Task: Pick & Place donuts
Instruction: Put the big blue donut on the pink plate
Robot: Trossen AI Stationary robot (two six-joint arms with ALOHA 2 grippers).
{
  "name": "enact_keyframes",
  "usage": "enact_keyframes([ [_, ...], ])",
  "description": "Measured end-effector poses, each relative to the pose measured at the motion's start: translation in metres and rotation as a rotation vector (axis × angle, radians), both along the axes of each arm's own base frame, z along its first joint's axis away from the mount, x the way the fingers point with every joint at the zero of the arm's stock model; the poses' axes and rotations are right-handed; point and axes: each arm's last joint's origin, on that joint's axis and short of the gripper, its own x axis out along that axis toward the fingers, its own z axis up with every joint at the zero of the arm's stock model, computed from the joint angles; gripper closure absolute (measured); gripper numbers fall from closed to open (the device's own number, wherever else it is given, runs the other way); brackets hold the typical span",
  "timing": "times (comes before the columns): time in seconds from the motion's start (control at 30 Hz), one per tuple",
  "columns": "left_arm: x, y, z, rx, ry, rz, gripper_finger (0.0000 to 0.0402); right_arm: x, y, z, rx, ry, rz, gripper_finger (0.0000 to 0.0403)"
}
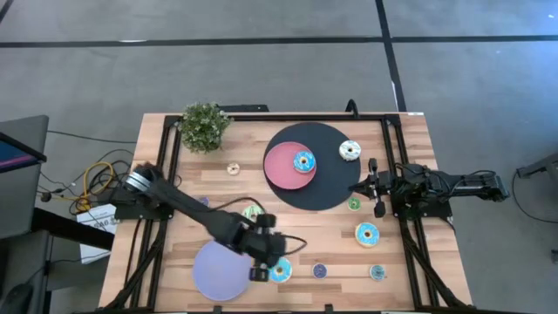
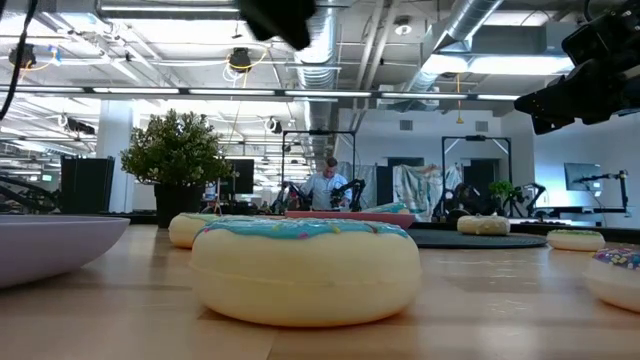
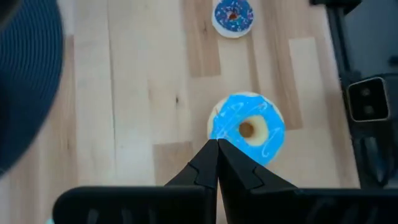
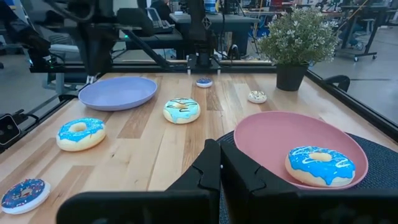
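I am seeing the left gripper hovering with fingers pressed together, empty, just beside the lavender plate, partly hiding a blue donut from above. The right gripper, fingers clenched on nothing, is waiting at the dark mat; another blue donut is lying on the pink plate.

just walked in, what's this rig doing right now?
It's sorting toy donuts onto plates. The left gripper is shut and empty, well above the table's near edge between the lavender plate and a blue-iced donut. One blue donut already sits on the pink plate. The right gripper waits, shut, at the dark mat's right edge. Other donuts lie loose on the table.
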Motion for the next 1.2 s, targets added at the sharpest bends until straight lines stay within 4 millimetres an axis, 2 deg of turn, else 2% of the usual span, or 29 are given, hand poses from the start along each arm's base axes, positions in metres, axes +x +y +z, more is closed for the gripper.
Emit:
enact_keyframes([
  [0.2,-0.037,0.012,0.01,-0.139,-0.122,0.049,0.0401,0.0,0.0,0.0,0.0,0.0,0.0,0.0403],
  [0.33,-0.046,0.015,0.019,-0.176,-0.146,0.07,0.0401,0.0,0.0,0.0,0.0,0.0,0.0,0.0403],
  [0.47,-0.05,0.004,0.029,-0.22,-0.211,0.039,0.0385,0.0,0.0,0.0,0.0,0.0,0.0,0.0403],
  [0.7,-0.051,-0.014,0.033,-0.203,-0.325,0.038,0.032,0.0,0.0,0.0,0.0,0.0,0.0,0.0403],
  [0.87,-0.05,-0.016,0.037,-0.183,-0.38,0.046,0.0265,0.0,0.0,0.0,0.0,0.0,0.0,0.0403],
  [1.0,-0.048,-0.018,0.041,-0.235,-0.42,0.064,0.0221,0.0,0.0,0.0,0.0,0.0,0.0,0.0403],
  [1.2,-0.046,-0.022,0.047,-0.252,-0.491,0.081,0.0173,0.0,0.0,0.0,0.0,0.0,0.0,0.0403],
])
